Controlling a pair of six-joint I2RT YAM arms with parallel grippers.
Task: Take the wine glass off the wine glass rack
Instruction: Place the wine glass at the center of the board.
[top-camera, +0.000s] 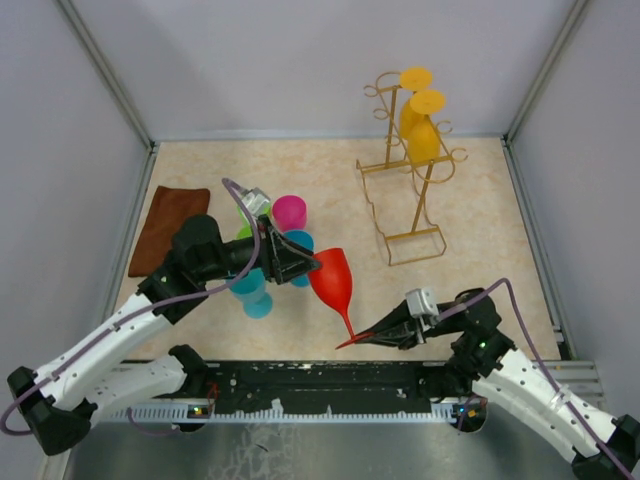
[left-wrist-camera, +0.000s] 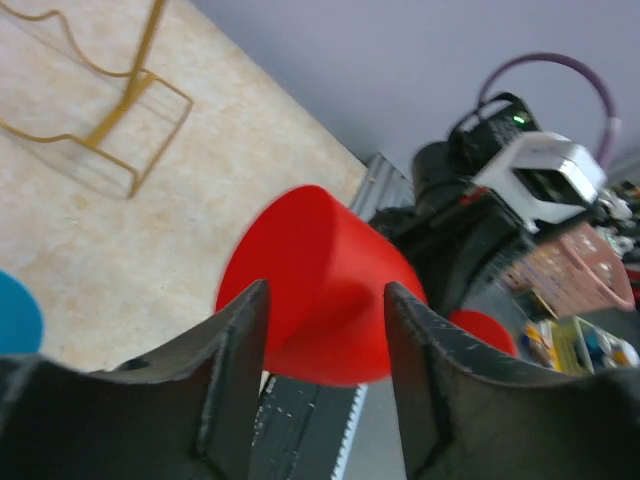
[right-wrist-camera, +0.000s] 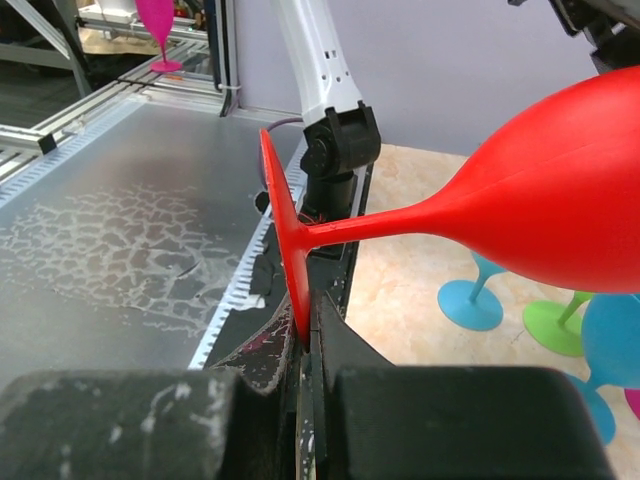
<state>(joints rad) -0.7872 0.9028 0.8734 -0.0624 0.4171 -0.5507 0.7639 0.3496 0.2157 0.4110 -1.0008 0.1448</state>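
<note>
A red wine glass (top-camera: 333, 280) lies tilted in the air between both arms, bowl to the left and foot to the right. My right gripper (top-camera: 375, 333) is shut on the rim of its foot; the wrist view shows the foot disc pinched between the jaws (right-wrist-camera: 310, 335). My left gripper (top-camera: 305, 266) is open, with its fingertips just in front of the red bowl (left-wrist-camera: 320, 290). I cannot tell if they touch it. The golden wire wine glass rack (top-camera: 415, 195) stands at the back right with two yellow glasses (top-camera: 422, 130) hanging upside down on it.
Several coloured plastic glasses stand under the left arm: pink (top-camera: 290, 211), teal (top-camera: 258, 290), green (top-camera: 245, 232). A brown cloth (top-camera: 165, 228) lies at the far left. Grey walls enclose the table on three sides. The black base rail (top-camera: 330, 380) runs along the near edge.
</note>
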